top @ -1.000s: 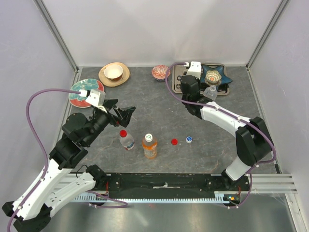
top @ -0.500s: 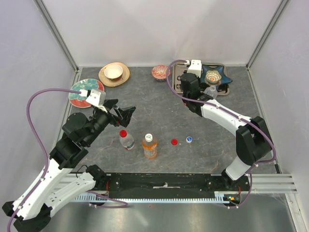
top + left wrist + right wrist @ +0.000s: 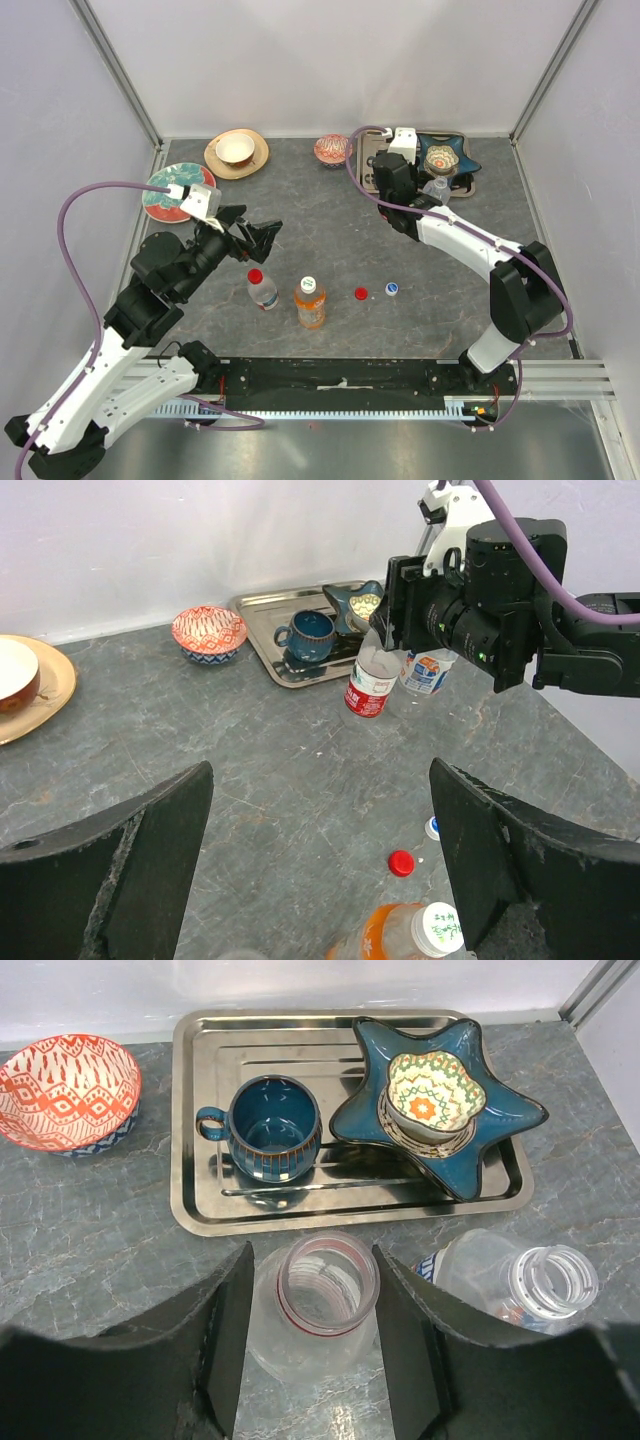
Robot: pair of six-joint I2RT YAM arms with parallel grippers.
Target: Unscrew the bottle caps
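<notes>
One capless bottle (image 3: 318,1305) stands between fingers of the right gripper (image 3: 313,1260), grip unclear; left gripper (image 3: 320,770) gapes wide, apart from the orange bottle (image 3: 395,938)

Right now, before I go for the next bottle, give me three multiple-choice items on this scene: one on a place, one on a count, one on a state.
1. Where does the blue mug stand?
A) on the metal tray
B) on the bare table top
C) on its side outside the tray

2. How many caps lie loose on the table?
A) one
B) two
C) four

3. The bottle between the fingers of the right gripper is:
A) capped
B) uncapped
C) lying on its side

Answers:
1 A: the right wrist view shows the mug inside the tray's rim.
2 B: a red cap and a blue cap lie side by side.
3 B: its open neck shows from above, and it stands upright.
</notes>
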